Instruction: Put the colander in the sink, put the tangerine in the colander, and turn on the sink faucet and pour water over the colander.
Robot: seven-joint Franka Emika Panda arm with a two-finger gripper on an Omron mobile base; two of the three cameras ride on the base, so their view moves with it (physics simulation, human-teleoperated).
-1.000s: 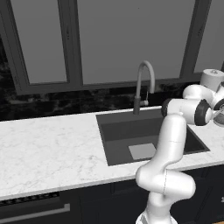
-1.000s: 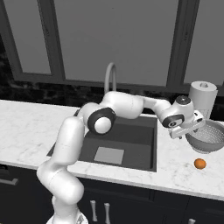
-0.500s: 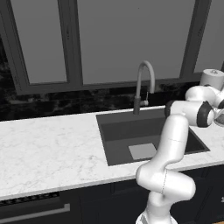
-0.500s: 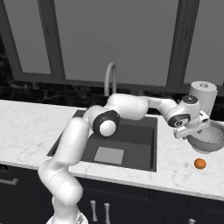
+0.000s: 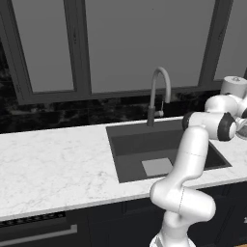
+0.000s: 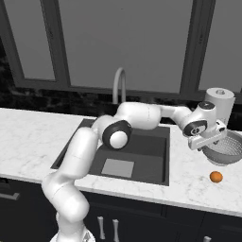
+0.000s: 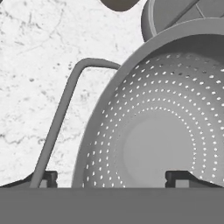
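Steel colander (image 7: 166, 131) rim between spread gripper (image 7: 111, 177) fingertips; tangerine (image 6: 216, 177) nearby.

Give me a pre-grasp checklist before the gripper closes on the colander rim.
1. Gripper open: ok, fingertips stand apart.
2. Fingertips straddle the colander rim: ok, one outside by the handle, one inside.
3. Colander empty: ok, bare inside.
4. Tangerine out of the way: ok, on the counter in front of the colander.
5. Sink free to receive it: ok, basin bare.
6. Clearance from the white cylinder behind: cannot tell.
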